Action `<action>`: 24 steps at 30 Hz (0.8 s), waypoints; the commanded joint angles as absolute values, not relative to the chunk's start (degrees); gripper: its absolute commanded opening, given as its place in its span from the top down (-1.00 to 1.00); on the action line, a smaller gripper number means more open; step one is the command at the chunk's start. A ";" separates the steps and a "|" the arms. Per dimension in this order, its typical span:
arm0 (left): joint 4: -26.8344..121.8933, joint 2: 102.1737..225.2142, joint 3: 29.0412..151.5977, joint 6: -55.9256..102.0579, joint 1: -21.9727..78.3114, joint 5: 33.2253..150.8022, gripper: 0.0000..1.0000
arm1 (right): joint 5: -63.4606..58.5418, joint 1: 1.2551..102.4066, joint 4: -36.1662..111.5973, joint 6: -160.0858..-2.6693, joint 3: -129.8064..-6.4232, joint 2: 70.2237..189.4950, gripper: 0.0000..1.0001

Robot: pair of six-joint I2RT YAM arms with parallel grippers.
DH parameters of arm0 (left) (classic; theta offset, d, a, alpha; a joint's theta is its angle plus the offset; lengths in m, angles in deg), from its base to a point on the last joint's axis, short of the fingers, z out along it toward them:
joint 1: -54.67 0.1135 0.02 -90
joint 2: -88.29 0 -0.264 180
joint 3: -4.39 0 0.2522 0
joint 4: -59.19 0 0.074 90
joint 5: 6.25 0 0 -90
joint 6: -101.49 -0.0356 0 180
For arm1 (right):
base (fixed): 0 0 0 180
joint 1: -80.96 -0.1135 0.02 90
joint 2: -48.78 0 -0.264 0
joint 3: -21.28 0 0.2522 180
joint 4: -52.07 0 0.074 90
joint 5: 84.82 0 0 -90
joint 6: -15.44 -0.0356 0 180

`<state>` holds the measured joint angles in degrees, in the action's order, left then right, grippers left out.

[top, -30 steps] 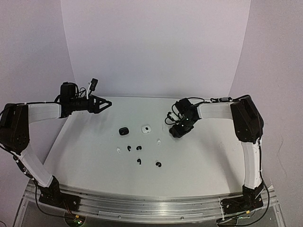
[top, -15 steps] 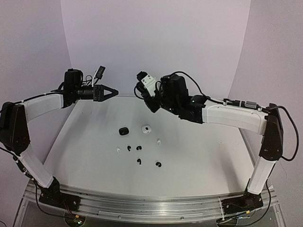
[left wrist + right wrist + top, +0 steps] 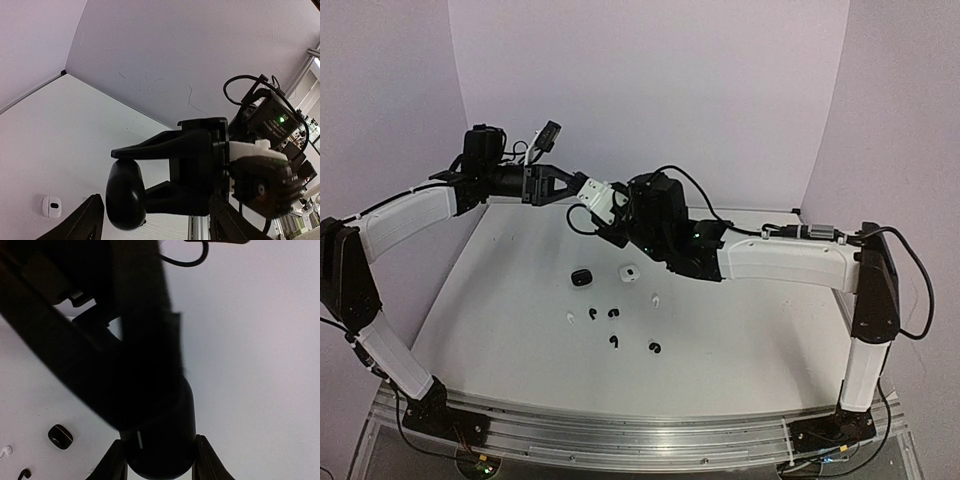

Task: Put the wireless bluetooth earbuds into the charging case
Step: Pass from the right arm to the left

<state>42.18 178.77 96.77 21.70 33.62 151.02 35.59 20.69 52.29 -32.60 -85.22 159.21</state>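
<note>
— Black earbuds (image 3: 613, 313), four of them, lie loose on the bench (image 3: 500, 335) in the view from above, with two white earbuds (image 3: 655, 298) among them, all outside the cases.
— And the cases?
— A white case (image 3: 629, 272) and a black case (image 3: 581, 277) rest side by side just behind the buds. Above them the left arm (image 3: 415, 215) and the right arm (image 3: 780, 262) meet tip to tip in the air, near the back wall.
— What does the left wrist camera give?
— The right gripper (image 3: 130, 175) faces it, clenched on a third case (image 3: 125, 195), a rounded black pebble held at its fingertips. The left gripper (image 3: 156, 202) is released. Its fingers (image 3: 80, 227) stand wide apart at the bottom edge, with the pebble between or just beyond them. Whether one touches it I cannot tell. The white case shows far below on the bench.
— And the right wrist camera?
— Its own two fingers (image 3: 202, 457) press the third case from either side at the bottom of the view. The dark bulk of the left gripper fills the upper left. Down on the bench are the black case, one white earbud and a black one at the frame's edge.
</note>
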 commanded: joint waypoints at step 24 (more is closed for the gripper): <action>34.67 181.11 105.05 18.40 32.43 155.94 1.00 | 36.91 18.42 60.64 -28.32 -85.95 157.97 0.82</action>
<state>34.03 181.06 102.57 17.50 33.09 151.76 37.39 18.52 56.29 -28.54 -85.60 159.47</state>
